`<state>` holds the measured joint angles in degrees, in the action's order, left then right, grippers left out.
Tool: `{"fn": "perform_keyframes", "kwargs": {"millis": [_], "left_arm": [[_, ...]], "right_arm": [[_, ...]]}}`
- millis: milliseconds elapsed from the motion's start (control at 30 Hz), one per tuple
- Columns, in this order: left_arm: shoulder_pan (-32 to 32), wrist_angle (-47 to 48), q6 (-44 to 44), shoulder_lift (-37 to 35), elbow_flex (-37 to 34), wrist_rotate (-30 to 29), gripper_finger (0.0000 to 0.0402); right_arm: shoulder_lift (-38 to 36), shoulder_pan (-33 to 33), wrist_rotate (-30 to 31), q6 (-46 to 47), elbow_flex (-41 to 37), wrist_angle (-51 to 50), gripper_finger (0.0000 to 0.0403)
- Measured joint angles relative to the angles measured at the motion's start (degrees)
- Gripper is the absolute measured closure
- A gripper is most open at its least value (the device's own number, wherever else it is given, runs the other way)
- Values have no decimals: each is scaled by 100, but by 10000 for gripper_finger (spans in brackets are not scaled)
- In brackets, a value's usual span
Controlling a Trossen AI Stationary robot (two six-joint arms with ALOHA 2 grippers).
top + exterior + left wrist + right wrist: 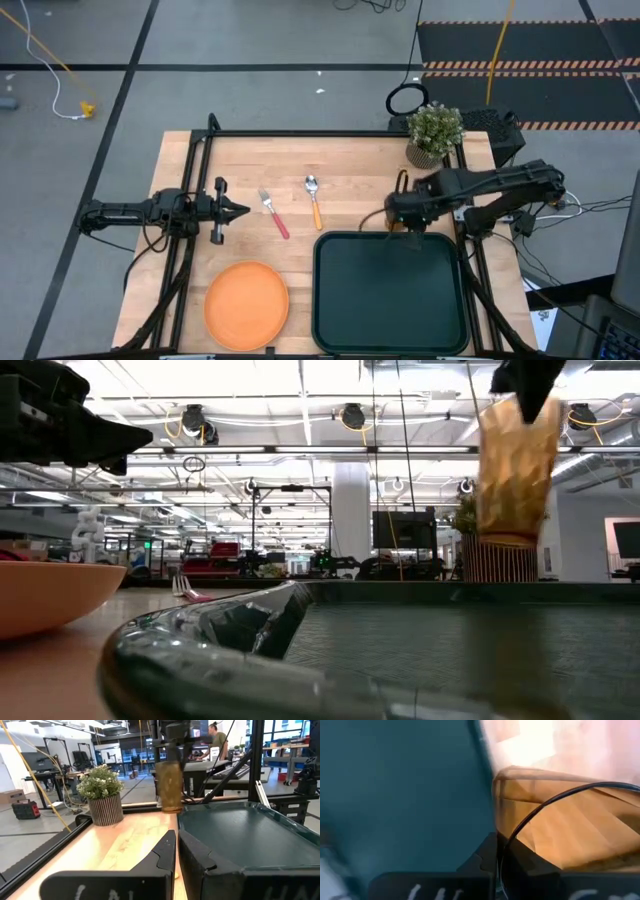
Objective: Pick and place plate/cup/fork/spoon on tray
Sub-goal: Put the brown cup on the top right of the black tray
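Note:
My right gripper (pixel 403 207) is shut on the amber cup (pixel 517 470), which hangs in the air by the far edge of the dark tray (pixel 330 300). The cup also shows in the left wrist view (pixel 169 785). My left gripper (pixel 238 210) is shut and empty, above the table's left part. The pink-handled fork (pixel 273 214) and the orange-handled spoon (pixel 314 201) lie flat on the wood between the arms. The orange plate (pixel 246 303) rests on the table left of the tray, near the front edge. My right gripper holds the cup by its top rim (pixel 496 785), the wall pinched between the two fingers (pixel 480 862). The fingers come from above, pointing down. The cup hangs below them, nearly upright and lifted clear of table and tray (pixel 505 540).
A potted green plant (pixel 434 132) stands at the table's far right corner, just behind the right arm. A black frame runs along the table's far and side edges (pixel 300 133). Bare wood lies between the cutlery and the plate.

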<state>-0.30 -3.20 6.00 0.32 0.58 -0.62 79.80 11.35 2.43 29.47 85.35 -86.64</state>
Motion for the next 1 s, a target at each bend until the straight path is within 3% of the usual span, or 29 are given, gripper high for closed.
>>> {"fn": "perform_keyframes", "kwargs": {"millis": [367, 667, 1000], "left_arm": [[0, -60, -52, 2, 0, 0, 378], [2, -188, -50, 4, 0, 2, 378], [0, -654, -227, 4, 0, 4, 378]], "right_arm": [[5, 1406, -707, 2407, 131, -340, 402], [5, 2356, -686, 3901, 99, -331, 402], [5, 2761, -702, 4292, -523, -340, 403]]}}
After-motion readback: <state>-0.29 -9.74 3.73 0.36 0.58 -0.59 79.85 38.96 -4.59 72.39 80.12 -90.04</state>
